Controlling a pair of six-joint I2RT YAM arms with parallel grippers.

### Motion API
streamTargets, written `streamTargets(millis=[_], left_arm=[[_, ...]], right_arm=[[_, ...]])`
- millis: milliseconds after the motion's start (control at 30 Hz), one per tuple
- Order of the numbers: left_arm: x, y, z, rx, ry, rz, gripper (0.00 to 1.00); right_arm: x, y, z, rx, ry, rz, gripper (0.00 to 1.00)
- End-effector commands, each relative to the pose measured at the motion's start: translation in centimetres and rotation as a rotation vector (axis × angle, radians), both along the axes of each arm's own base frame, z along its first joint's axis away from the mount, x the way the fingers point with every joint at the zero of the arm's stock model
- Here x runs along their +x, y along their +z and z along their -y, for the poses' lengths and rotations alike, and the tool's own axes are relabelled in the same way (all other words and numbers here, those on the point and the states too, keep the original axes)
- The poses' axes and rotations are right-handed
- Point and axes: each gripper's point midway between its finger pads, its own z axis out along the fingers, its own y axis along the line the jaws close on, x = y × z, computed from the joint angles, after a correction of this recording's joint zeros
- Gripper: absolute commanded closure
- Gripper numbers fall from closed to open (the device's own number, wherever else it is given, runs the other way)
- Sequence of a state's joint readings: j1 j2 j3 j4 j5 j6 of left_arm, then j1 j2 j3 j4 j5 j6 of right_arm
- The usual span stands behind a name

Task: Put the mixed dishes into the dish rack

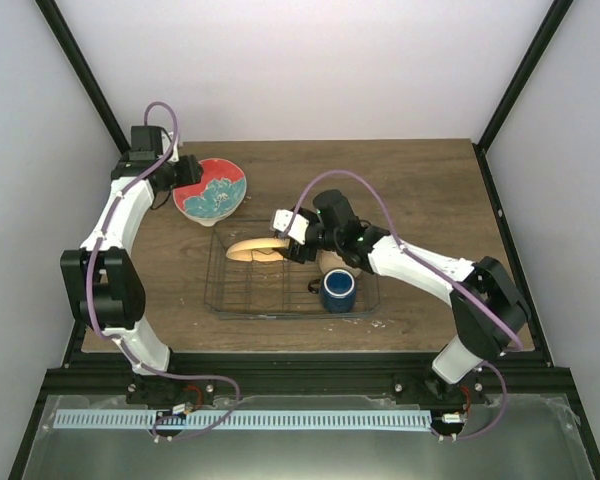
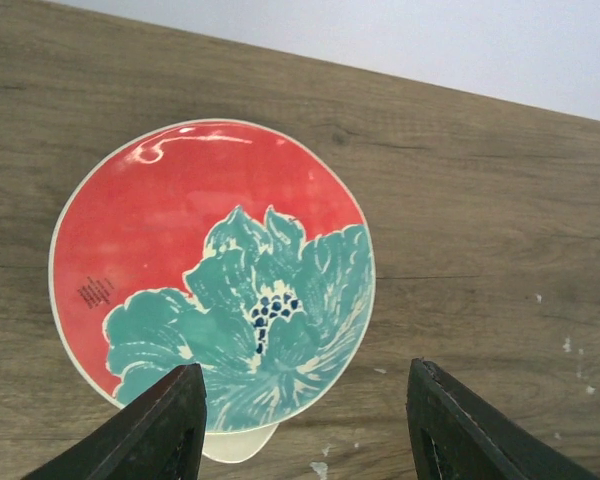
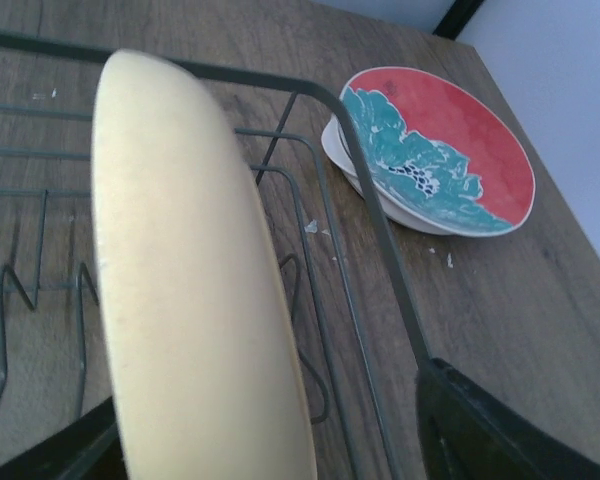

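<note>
- Right jaws stood spread around the orange-yellow round plate (image 3: 190, 270), on edge in the thin-wire dish rack (image 3: 365, 200); unseated, it might topple.
- Left jaws hung spread above the red teal-flowered plate (image 2: 180, 250), far-left on the wooden surface (image 1: 430, 180); a shallow pinch might slip.

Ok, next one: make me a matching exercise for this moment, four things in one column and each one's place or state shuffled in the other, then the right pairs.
Things:
1. red floral plate
2. yellow plate
3. dark blue mug
4. left hand

Place or state:
A. standing on edge inside the dish rack
B. open, above the red floral plate
C. outside the dish rack, off its far left corner
D. upright in the dish rack's near right part

Pairs: 1-C, 2-A, 3-D, 4-B
</note>
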State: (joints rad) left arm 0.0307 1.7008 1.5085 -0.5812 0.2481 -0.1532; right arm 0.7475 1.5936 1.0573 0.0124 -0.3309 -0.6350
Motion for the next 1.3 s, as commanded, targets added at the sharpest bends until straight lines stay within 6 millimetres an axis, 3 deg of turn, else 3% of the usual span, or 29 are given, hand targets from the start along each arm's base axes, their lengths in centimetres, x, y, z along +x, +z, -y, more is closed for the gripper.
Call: streamTargets(millis=[0, 200, 333, 500, 667, 767, 1267], left_arm=[[0.3, -1.6, -1.3, 0.027, 0.04, -0.052, 0.44], [1.0, -3.6, -3.4, 0.037, 0.097, -0.092, 0.44], [1.3, -6.5, -5.8, 0.024, 0.166, -0.193, 0.44], [2.0, -9.5, -6.8, 0.025, 0.191, -0.255, 0.45], [3.0, -11.6, -7.4, 0.039, 0.212, -0.277, 0.45], [3.6, -12.4, -7.6, 0.043, 0.218, -0.277, 0.45], [4.7, -15.3, -9.5, 0.036, 0.252, -0.293, 0.46]], right_arm=[[-1.0, 5.1, -0.3, 0.045, 0.015, 0.017, 0.21], [-2.9, 9.3, 0.3, 0.05, 0.049, -0.02, 0.09], [-3.9, 12.7, 0.8, 0.087, 0.063, -0.014, 0.03], [-1.8, 14.8, 1.4, 0.155, -0.055, 0.045, 0.01], [1.7, 13.9, 1.0, 0.158, -0.187, 0.012, 0.02], [2.8, 13.2, 0.6, 0.148, -0.217, -0.013, 0.03], [3.3, 10.6, 0.5, 0.113, -0.224, -0.034, 0.03]])
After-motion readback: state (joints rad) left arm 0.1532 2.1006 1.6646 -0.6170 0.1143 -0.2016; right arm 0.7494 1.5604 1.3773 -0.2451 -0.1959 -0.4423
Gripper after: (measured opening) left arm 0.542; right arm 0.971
